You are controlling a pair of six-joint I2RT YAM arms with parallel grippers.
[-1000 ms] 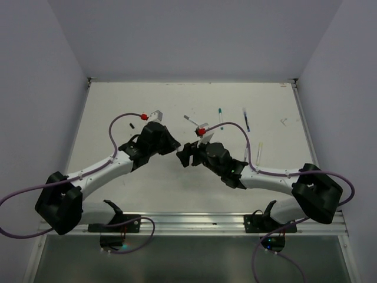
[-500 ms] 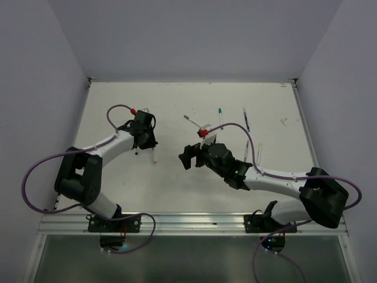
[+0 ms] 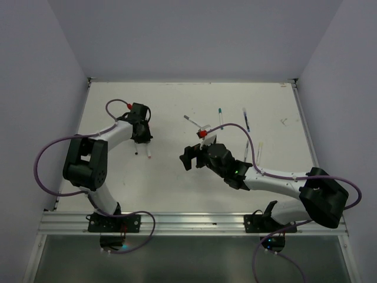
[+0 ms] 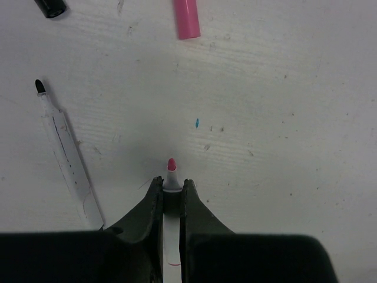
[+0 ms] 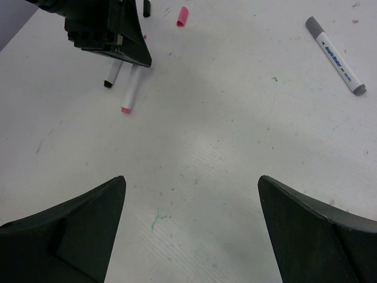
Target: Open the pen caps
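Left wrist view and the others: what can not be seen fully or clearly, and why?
Left wrist: the barrel of the pink-tipped pen is hidden between the fingers of the left gripper.
Left wrist: the pink cap and black cap are cut off by the top edge.
Left wrist: the lower end of the black-tipped pen lies behind that gripper.
Top external: the pale speck at far right is too small to name.

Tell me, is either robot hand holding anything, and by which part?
The left hand grips an uncapped pink-tipped pen by its barrel, just behind the tip. The right hand is open and holds nothing.
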